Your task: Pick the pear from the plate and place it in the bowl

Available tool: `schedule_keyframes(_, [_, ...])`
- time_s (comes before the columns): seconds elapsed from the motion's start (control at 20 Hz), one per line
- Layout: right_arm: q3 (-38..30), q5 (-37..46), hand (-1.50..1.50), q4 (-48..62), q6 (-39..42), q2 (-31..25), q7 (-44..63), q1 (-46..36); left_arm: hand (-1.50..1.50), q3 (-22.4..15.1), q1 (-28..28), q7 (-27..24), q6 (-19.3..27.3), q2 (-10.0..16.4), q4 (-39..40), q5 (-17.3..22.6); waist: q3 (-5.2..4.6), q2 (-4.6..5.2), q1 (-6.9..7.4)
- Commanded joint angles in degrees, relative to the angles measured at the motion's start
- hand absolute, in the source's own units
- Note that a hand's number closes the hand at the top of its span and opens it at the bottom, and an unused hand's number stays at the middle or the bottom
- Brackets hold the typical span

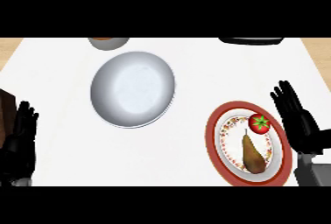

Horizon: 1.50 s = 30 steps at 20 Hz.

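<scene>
White counter point(58, 61), pear point(252, 155) on plate point(212, 131), just left of R hand point(301, 124)

We see a white counter point(58, 87) with a pale grey bowl point(132, 89) at eleven o'clock. At four o'clock the plate point(212, 142) has a brick-red rim around a white band speckled red and yellow. The pear point(252, 155) is olive-brown. The tomato point(260, 124), at its one o'clock, is bright red with a green star. The left hand point(19, 140) and the right hand point(297, 120) are black.
</scene>
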Motion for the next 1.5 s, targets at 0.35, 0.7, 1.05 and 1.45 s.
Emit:
schedule_keyframes(0.35, [21.12,13.68,-1.5,-8.36,6.1,-1.48,16.88,-13.6,0.0,0.52,-11.26,-0.14,-8.44,2.23,-3.74,4.2,1.12,-1.26,-0.55])
schedule_keyframes(0.7, [26.0,18.16,-1.5,-30.41,2.26,-1.15,26.78,-4.94,0.0,4.32,-15.77,-1.46,-12.83,2.01,2.65,6.19,1.51,-0.79,-2.02])
schedule_keyframes(1.05, [16.22,13.25,-1.5,-35.89,14.8,-16.5,43.3,-16.12,0.0,6.58,-17.1,0.91,-15.72,4.3,3.39,8.22,1.45,-0.83,-1.36])
schedule_keyframes(1.45, [16.93,-0.01,-1.5,-28.82,36.66,-28.0,55.26,-26.66,0.0,5.57,-18.61,-0.44,-16.03,3.01,5.51,6.45,1.42,-0.44,-0.55])
